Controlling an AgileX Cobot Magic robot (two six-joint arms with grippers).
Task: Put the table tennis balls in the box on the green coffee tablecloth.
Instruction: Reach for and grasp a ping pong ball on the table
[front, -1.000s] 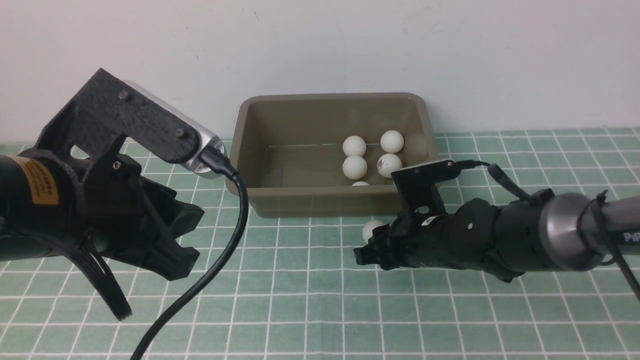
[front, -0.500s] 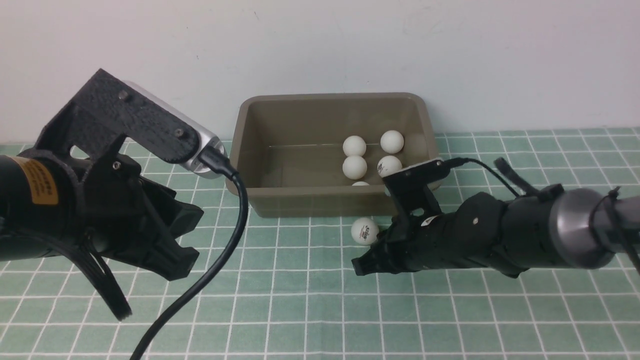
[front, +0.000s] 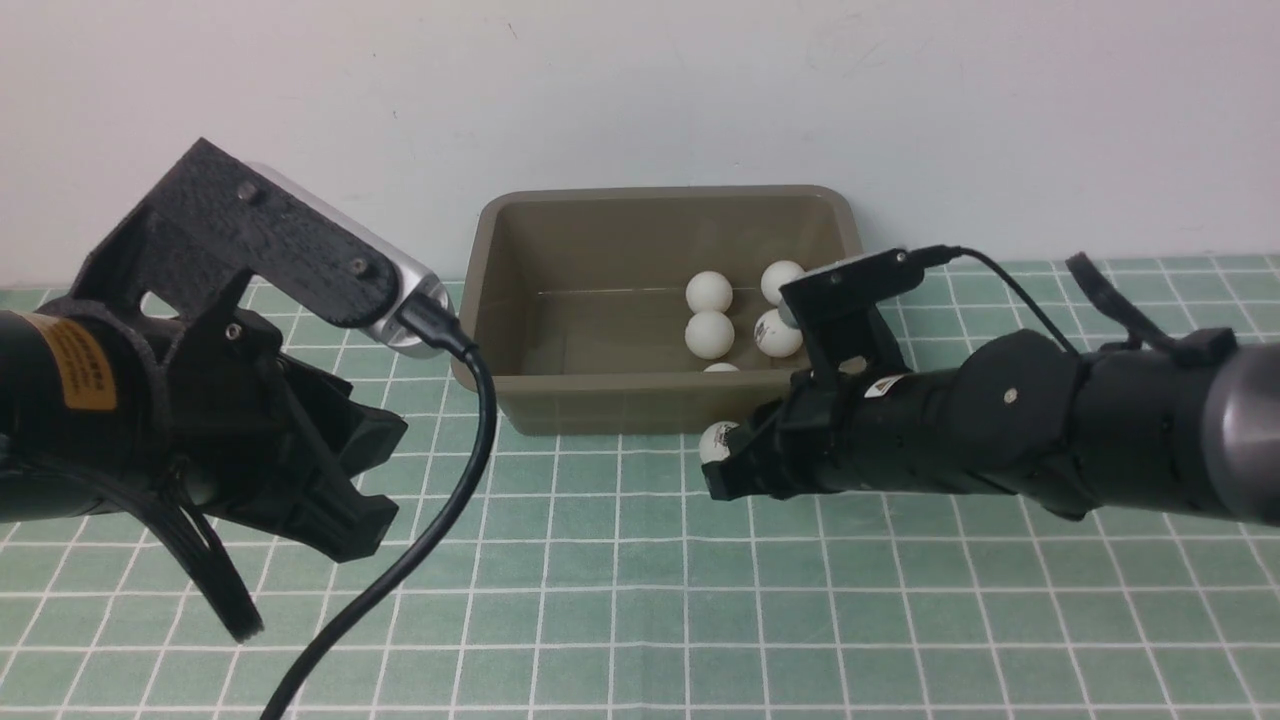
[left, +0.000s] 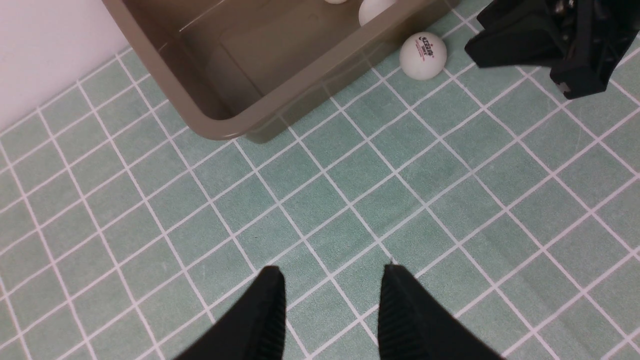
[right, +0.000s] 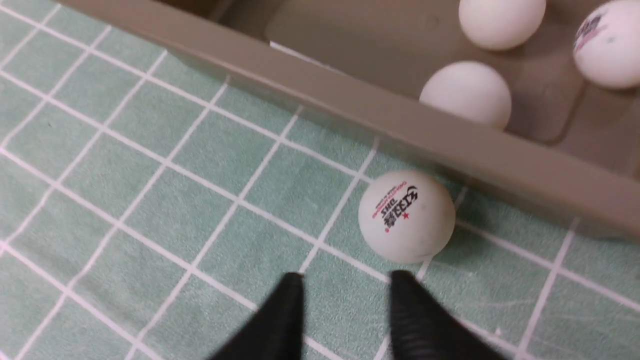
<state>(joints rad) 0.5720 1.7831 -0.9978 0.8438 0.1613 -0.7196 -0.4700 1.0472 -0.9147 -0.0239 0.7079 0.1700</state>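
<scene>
Watching the right gripper (right: 347, 277) hanging low over the green coffee tablecloth (right: 125, 150), jaws pulled in close, gripping nothing. Finding the one loose table tennis ball (right: 406, 216) lying just ahead of its fingertips, off-centre toward one finger, just beside the box (right: 350, 110) wall, other balls beyond it inside. Judging this arm far nearer than the left gripper (left: 332, 272), sitting slightly parted and empty; round ball, no axis mattering.

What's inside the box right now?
Five table tennis balls show inside the box: three in full, one partly behind the right arm's camera mount, one cut off by the near wall. The floor strip behind that wall is hidden.
</scene>
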